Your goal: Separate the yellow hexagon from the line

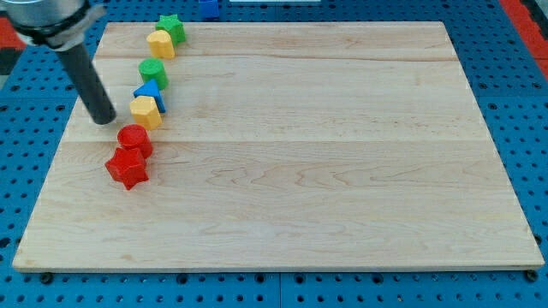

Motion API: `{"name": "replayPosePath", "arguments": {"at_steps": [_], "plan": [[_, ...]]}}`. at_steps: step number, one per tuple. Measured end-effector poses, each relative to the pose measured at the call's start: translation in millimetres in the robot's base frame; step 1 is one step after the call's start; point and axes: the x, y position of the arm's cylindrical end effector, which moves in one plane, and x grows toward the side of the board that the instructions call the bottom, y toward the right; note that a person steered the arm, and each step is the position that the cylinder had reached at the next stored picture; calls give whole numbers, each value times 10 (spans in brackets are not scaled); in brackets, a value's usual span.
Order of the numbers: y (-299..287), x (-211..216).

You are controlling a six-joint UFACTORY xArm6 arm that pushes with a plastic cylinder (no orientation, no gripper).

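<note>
A line of blocks runs down the left side of the wooden board (300, 171). From the view's top: a green star (172, 26), a yellow block (160, 43), a green round block (153, 72), a blue block (151, 93), the yellow hexagon (146, 111), a red round block (134, 139) and a red star (128, 168). The yellow hexagon touches the blue block above it. My tip (104, 120) rests on the board just to the left of the yellow hexagon, a small gap apart.
The board lies on a blue perforated table (514, 103). A blue object (208, 8) sits beyond the board's top edge. The rod slants up to the view's top left corner.
</note>
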Motion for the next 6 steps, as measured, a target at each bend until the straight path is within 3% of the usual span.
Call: {"name": "replayPosePath", "arguments": {"at_steps": [3, 5, 6], "plan": [[1772, -305], [2236, 0], [2089, -546]]}}
